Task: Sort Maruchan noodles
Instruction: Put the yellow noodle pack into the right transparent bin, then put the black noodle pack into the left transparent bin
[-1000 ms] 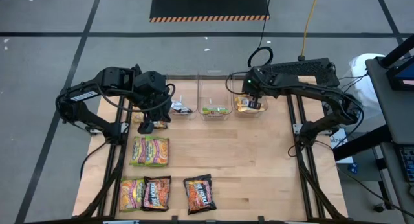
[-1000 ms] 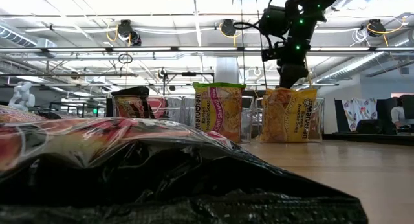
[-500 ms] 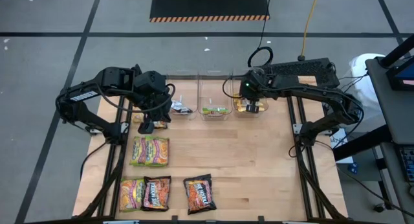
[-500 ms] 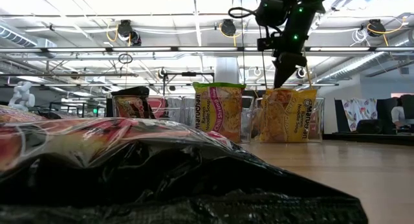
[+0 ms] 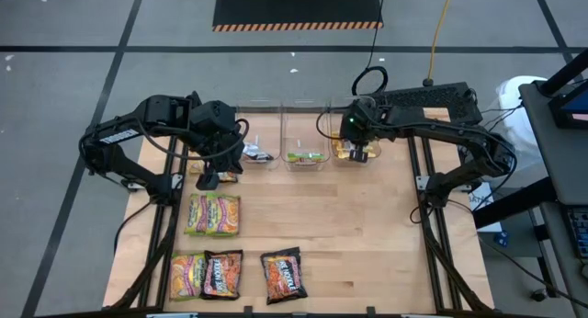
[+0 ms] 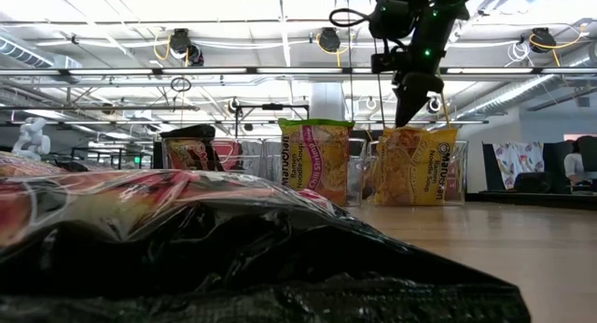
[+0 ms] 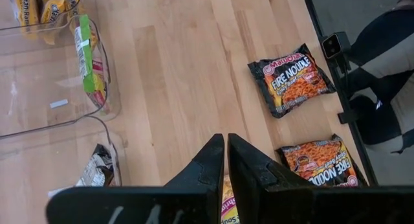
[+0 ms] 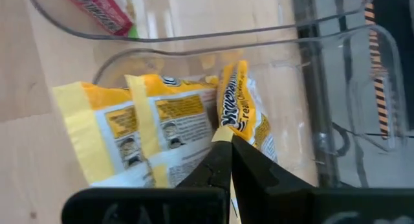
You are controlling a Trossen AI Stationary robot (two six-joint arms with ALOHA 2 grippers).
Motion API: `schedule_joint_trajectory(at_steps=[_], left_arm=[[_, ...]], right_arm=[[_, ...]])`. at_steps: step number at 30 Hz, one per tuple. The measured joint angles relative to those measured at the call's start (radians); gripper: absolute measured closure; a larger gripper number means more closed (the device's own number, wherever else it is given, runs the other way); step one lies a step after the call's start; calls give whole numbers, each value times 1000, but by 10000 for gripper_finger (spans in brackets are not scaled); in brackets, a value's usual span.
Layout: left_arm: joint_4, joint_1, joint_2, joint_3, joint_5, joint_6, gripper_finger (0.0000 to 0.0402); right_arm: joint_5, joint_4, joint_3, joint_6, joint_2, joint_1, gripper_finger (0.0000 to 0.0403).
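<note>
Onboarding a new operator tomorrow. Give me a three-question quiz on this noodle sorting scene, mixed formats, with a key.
1. True or false: the right tool is wide open above the bin of yellow packets.
2. Which colour of packet stands in the middle bin? A) black B) green C) yellow
3. Fill in: the left tool hangs over a packet lying near the table's ____ edge.

Key: 1 false, its fingers are shut. 2 B. 3 left.
</note>
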Motion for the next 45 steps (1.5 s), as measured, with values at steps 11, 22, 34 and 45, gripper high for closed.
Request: schedule_joint_trajectory(at_steps=[11,22,34,45], left_arm=[[0,0,0,0,0,-1,376],[0,0,0,0,0,-1,376],[-5,0,0,0,0,-1,376],[-153,0,0,0,-38,-43,376]], right_arm=[[-2,28,-15,0,1,4,403],[-1,33,-15,0,1,4,362],[1,37,-15,-26,-1,12,342],[-2,85,-16,26,-138,135,342]])
